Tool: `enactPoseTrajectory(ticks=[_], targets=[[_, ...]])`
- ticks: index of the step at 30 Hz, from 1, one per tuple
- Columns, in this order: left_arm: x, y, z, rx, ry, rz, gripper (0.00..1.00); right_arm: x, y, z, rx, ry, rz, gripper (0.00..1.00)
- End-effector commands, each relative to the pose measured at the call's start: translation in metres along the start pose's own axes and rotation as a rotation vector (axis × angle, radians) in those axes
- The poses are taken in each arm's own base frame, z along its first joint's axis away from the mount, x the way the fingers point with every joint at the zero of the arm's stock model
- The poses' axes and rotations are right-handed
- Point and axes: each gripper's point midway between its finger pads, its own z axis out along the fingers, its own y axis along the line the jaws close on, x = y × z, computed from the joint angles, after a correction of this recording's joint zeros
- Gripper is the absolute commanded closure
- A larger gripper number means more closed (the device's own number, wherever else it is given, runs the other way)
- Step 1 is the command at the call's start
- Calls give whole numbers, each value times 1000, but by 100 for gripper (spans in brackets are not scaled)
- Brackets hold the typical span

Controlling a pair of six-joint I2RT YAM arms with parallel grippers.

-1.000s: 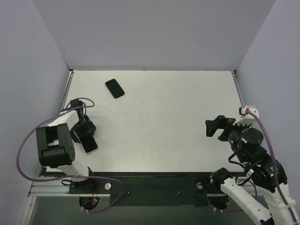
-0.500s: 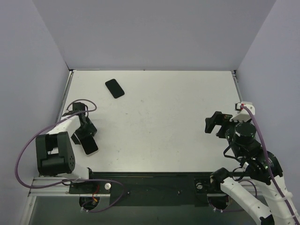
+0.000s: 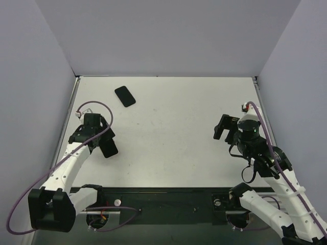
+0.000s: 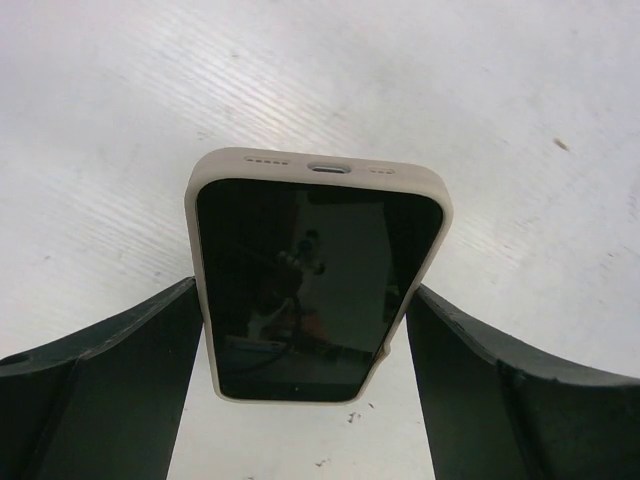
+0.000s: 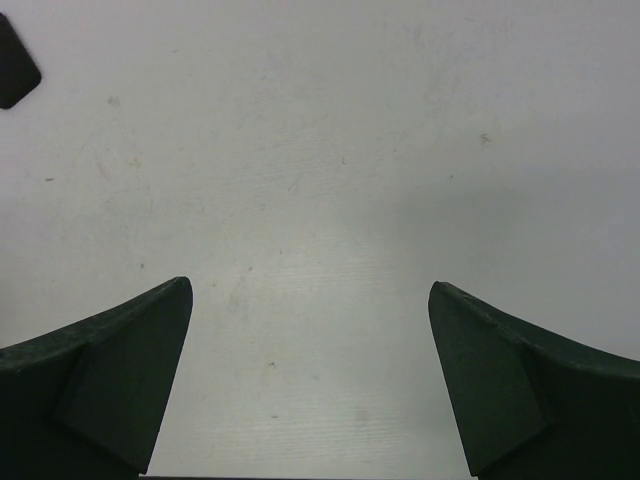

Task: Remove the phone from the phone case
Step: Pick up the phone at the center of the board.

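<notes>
A phone with a dark screen sits in a beige case. My left gripper is shut on it, one finger against each long side of the case, and the charging-port end is tipped toward the wrist camera. In the top view the cased phone is at the left of the table in the left gripper and looks tilted. My right gripper is open and empty over the right side of the table; its wrist view shows its fingers wide apart above bare table.
A flat black rectangular object lies at the back left of the white table; its corner shows in the right wrist view. Grey walls stand on three sides.
The left arm has stretched out, carrying the cased phone right and away from the table's left edge. The right arm has moved forward and left, its gripper still open.
</notes>
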Motion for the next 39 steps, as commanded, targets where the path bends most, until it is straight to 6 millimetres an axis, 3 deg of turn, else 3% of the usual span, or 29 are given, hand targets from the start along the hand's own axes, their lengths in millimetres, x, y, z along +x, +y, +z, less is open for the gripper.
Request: enactPoseTrajectory(ticks=[1, 3, 4, 5, 6, 7, 8, 10, 11, 14, 17, 24, 29, 32, 35, 37, 38, 39], targets=[[-25, -51, -28, 238, -132, -16, 100, 24, 44, 17, -192, 79, 30, 1], [-25, -77, -44, 368, -152, 12, 100, 39, 70, 25, -311, 101, 55, 1], [-19, -89, -52, 428, -142, 40, 100, 34, 88, 26, -388, 75, 84, 1], [-24, -100, -61, 481, -162, 43, 100, 50, 103, 26, -456, 107, 78, 2], [-21, -111, -69, 527, -161, 61, 100, 44, 117, 26, -510, 73, 99, 2], [-23, -119, -75, 559, -168, 65, 100, 56, 133, 21, -575, 90, 83, 2], [-17, -130, -82, 605, -149, 75, 100, 50, 149, 21, -626, 52, 88, 2], [-8, -149, -94, 688, -110, 75, 100, 65, 183, 7, -737, 56, 46, 2], [-4, -159, -99, 731, -95, 54, 100, 75, 190, 13, -732, 72, 33, 3], [17, -182, -113, 806, -25, 30, 100, 87, 226, 3, -816, 76, 39, 5], [36, -199, -129, 859, 49, -25, 100, 107, 246, 3, -819, 117, -4, 11], [65, -208, -152, 893, 164, -171, 100, 132, 242, 7, -747, 70, -57, 16], [75, -214, -157, 876, 206, -244, 100, 134, 241, 4, -712, -18, -72, 28], [83, -215, -156, 843, 258, -283, 100, 133, 239, 10, -651, -48, -87, 44], [87, -217, -159, 831, 291, -313, 100, 135, 240, 10, -650, -44, -95, 54], [90, -217, -161, 814, 301, -325, 100, 138, 239, 9, -658, -38, -100, 67], [91, -216, -161, 800, 313, -336, 100, 136, 238, 7, -665, -41, -99, 85], [92, -215, -162, 803, 315, -339, 100, 138, 237, 7, -668, -36, -104, 94]])
